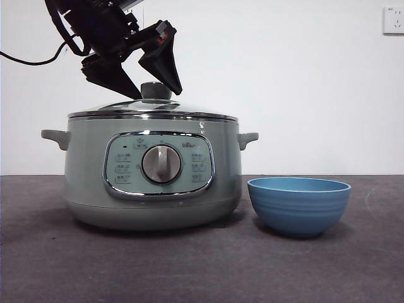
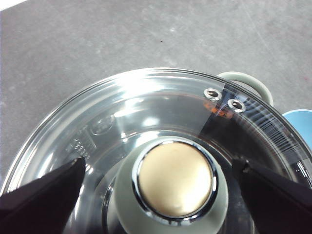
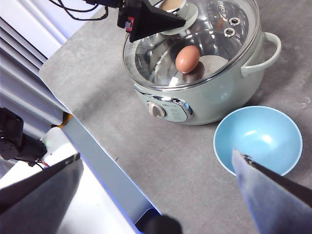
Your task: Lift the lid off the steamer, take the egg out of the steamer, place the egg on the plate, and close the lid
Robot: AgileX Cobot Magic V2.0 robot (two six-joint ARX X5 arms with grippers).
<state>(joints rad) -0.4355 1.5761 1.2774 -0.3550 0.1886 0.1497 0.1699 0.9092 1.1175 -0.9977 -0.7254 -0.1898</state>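
The pale green steamer [image 1: 151,189] stands on the table with the glass lid [image 1: 189,111] closed on it. My left gripper [image 1: 156,92] hangs open over the lid, one jaw on each side of the round knob [image 2: 175,181] without touching it. Through the glass a brown egg [image 3: 187,58] shows inside the steamer [image 3: 219,97]. The blue plate [image 1: 298,205] sits empty just right of the pot. My right gripper [image 3: 156,156] is held high above the table's front edge, open and empty, with the plate [image 3: 258,139] below it.
A white wall stands behind the table, with a socket [image 1: 393,20] at its upper right. The table's front edge [image 3: 97,161] runs below my right gripper, with black cables and gear beyond it. The steamer's side handle [image 3: 265,53] juts toward the plate.
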